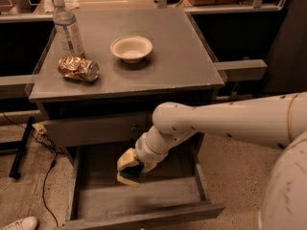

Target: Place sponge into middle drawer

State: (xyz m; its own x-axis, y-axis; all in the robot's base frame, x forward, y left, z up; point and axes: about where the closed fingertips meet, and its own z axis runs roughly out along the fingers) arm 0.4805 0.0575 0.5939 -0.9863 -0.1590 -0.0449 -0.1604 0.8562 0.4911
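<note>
Sponge [128, 177]: light, soft foam, squashes under grip, not fragile; best pinched across wavy sides. End effector [130, 166] clamped on it, hanging over middle drawer [144, 200] floor, unreleased.

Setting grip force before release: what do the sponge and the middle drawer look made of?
The sponge, held in the end effector over the middle drawer, looks like soft foam: dark green all over. The drawer looks like grey painted wood or board: matte, flat panels, square edges.
</note>
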